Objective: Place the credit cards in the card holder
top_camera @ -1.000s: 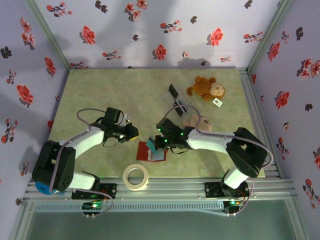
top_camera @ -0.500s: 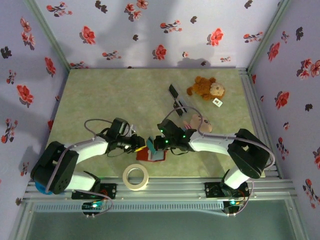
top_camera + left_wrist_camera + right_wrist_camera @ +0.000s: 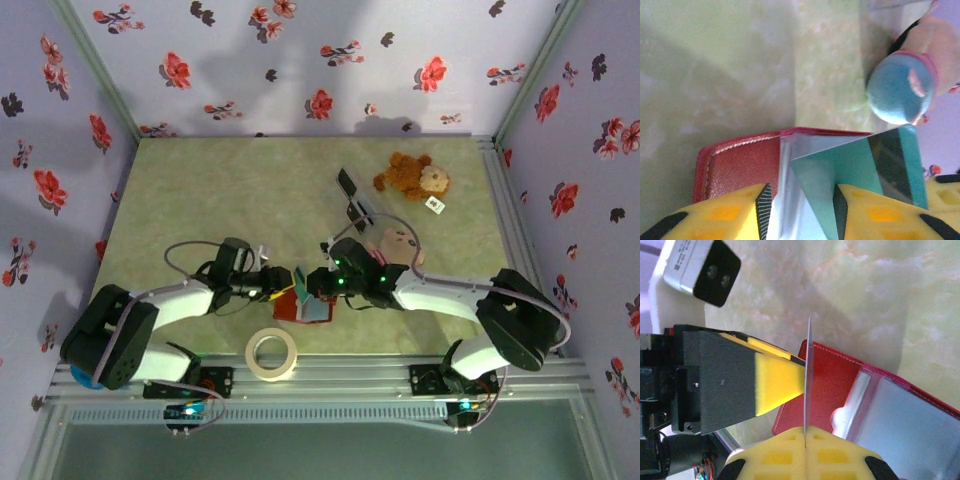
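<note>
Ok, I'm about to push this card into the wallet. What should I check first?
1. Right gripper shut on the thin teal plastic card: ok, the card is pinched edge-on.
2. Small red folding wallet lies open, its clear pockets exposed: ok.
3. Card edge lined up with a pocket mouth: cannot tell.
4. Left gripper clear of the card: not ok. Its jaws stand apart around the card and a clear pocket, and one finger meets the card.
5. Wallet held against sliding: cannot tell.
6. Cream tape roll apart from the wallet: ok.
</note>
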Robot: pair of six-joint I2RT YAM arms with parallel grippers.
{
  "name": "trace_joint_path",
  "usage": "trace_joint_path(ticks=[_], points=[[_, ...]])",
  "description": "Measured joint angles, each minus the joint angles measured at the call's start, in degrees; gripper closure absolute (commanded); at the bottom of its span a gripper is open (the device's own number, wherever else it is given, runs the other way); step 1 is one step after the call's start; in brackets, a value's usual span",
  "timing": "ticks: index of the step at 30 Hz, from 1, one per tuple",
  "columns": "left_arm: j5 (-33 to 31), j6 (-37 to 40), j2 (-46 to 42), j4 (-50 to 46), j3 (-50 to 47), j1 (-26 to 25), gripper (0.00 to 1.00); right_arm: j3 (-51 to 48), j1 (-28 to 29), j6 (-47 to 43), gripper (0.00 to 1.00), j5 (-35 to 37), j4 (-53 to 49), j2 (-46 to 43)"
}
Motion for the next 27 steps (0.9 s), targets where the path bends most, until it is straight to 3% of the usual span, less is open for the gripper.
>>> trace_joint_path(ticks=[5,12,22,27], points=[[0.5,-4.63,-1.22,9.51,-3.28,0.0,0.6,-1.79,-0.48,2.67,1.0,-1.29,4.74,0.02],[0.57,-11.28,0.52,19.45,-6.08,0.76,0.82,-4.66,-1.36,6.51,1.0,-1.16,11.39,-0.28],[0.26,-13.33,0.66,22.75,-6.21,1.49,1.0,-6.56,-2.08,9.03,0.96,-0.15,14.29,-0.87],[0.35,-13.11,-0.44,22.86,-6.21,1.97,1.0,-6.73,-2.25,9.49,0.94,-0.2,15.32,-0.87]])
